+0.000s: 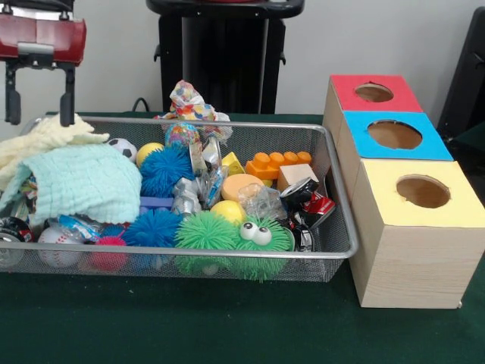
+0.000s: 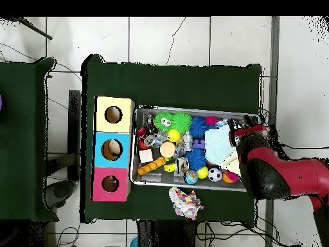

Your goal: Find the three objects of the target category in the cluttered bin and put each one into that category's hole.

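The claw (image 1: 40,95) hung released, holding nothing, above the cloth end of the bin (image 1: 333,254). The red-panelled hole (image 1: 373,92) sat farthest along the boxes. The bin's toys looked light, mostly soft; pinch across their middles.

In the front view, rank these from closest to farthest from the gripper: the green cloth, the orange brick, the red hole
Measured from the gripper, upper left:
1. Green cloth, just below it at the bin's left end.
2. Orange brick, right of middle.
3. Red hole, far right, outside the bin.
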You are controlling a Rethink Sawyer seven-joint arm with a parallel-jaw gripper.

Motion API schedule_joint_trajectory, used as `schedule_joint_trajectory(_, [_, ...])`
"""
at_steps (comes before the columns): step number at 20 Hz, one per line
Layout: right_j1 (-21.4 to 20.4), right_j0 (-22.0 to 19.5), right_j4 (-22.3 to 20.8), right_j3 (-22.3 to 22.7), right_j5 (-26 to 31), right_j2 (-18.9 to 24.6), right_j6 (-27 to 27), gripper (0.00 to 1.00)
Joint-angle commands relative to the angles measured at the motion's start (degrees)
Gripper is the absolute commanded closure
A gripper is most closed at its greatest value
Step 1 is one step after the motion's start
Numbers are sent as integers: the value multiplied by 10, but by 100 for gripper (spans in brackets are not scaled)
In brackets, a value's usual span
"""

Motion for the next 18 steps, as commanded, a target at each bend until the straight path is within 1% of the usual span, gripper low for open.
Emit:
schedule_joint_trajectory(1, [50,51,-93,-56,-8,-93,8,0])
schedule_joint_trajectory(2, [53,68,-102,-60,-26,-115,34,0])
schedule_joint_trajectory(4, [65,95,-110,-70,-48,-151,67,0])
schedule_joint_trajectory(7, [89,128,-110,-82,-78,-192,92,0])
schedule_joint_trajectory(8, [95,134,-104,-82,-84,-201,96,0])
schedule_joint_trajectory(10, [101,143,-88,-79,-93,-214,104,0])
schedule_joint_trajectory(13, [112,144,-63,-69,-98,-219,99,0])
schedule_joint_trajectory(15, [122,150,-52,-65,-122,-232,105,0])
schedule_joint_trajectory(18, [143,157,-39,-63,-132,-249,107,0])
